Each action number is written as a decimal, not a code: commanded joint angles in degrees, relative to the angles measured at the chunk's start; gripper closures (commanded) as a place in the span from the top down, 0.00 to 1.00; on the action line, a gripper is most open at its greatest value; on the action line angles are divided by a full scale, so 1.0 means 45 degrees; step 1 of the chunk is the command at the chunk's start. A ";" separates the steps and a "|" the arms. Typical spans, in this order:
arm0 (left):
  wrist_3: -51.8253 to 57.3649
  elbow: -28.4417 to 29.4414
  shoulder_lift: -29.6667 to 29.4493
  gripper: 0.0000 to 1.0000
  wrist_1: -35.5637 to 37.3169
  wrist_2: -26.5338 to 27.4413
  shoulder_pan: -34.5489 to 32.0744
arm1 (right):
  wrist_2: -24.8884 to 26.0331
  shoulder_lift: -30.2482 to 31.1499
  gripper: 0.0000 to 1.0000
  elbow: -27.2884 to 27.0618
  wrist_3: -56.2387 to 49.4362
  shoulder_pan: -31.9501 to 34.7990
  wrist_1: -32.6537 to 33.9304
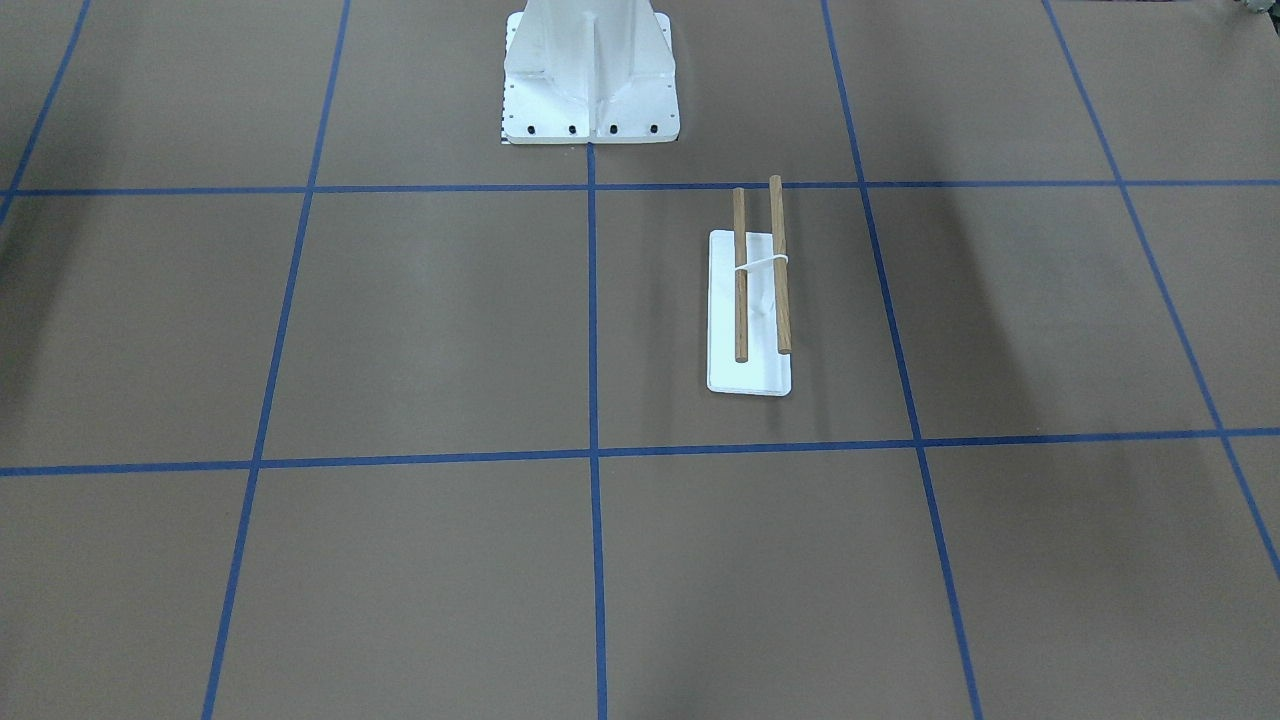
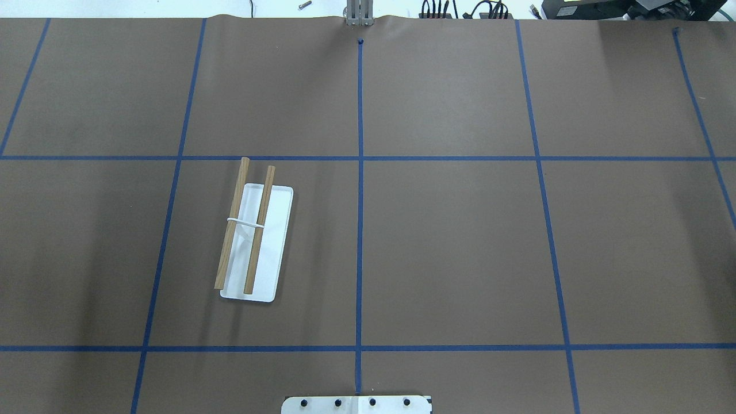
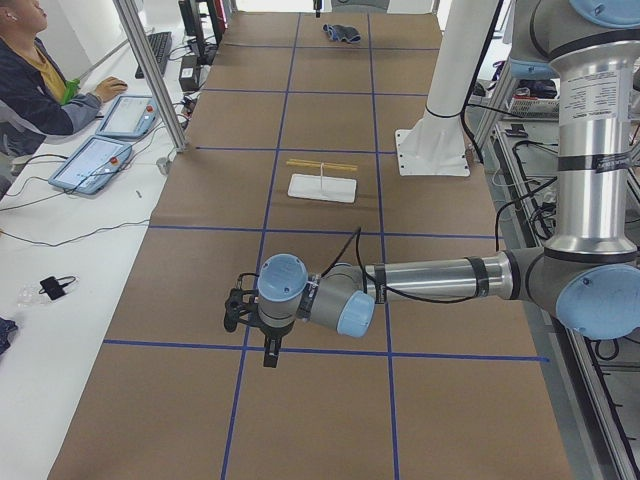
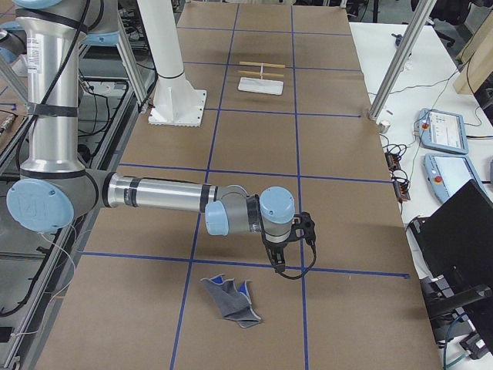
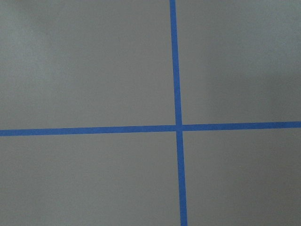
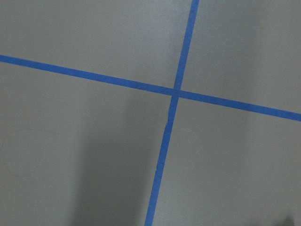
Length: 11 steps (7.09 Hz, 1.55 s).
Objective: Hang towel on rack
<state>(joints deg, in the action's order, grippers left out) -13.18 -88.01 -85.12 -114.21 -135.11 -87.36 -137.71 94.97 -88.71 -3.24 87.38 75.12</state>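
Note:
The towel (image 4: 229, 299) lies crumpled on the brown table at the robot's right end, grey with blue showing; it also shows small and far in the exterior left view (image 3: 342, 33). It is out of the overhead and front views. The rack (image 2: 253, 238) has a white base and two wooden rods, which are bare; it also shows in the front view (image 1: 750, 310). My right gripper (image 4: 279, 267) hangs over the table just beside the towel, apart from it. My left gripper (image 3: 269, 353) hangs over the table's left end, far from the rack. I cannot tell whether either is open or shut.
The white robot pedestal (image 1: 590, 70) stands at the table's edge near the rack. Blue tape lines (image 5: 178, 125) grid the table. An operator (image 3: 40, 80) sits at a side bench with tablets (image 3: 92, 160). Both wrist views show only table and tape.

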 commanded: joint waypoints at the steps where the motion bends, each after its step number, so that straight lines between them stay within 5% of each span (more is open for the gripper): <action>1: -0.0002 0.0045 0.0068 0.98 0.0009 -0.0229 0.0000 | 0.0227 0.0164 1.00 0.0822 -0.0023 -0.0623 -0.1660; 3: -0.0002 0.0045 0.0068 0.98 0.0009 -0.0248 0.0000 | 0.0972 0.0594 1.00 0.2033 -0.0159 -0.1950 -0.4477; 5: -0.0021 0.0006 0.0068 0.98 -0.0010 -0.0248 0.0000 | 0.1012 0.0847 0.79 0.2155 -0.0876 -0.2600 -0.4487; 11: -0.0021 0.0025 0.0068 0.98 -0.0128 -0.0268 0.0000 | 0.1480 0.1299 0.62 0.2524 -0.2774 -0.3265 -0.4389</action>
<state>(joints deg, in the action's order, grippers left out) -13.26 -87.89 -84.82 -114.71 -136.31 -87.36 -131.66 100.94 -78.15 -14.60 73.75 55.34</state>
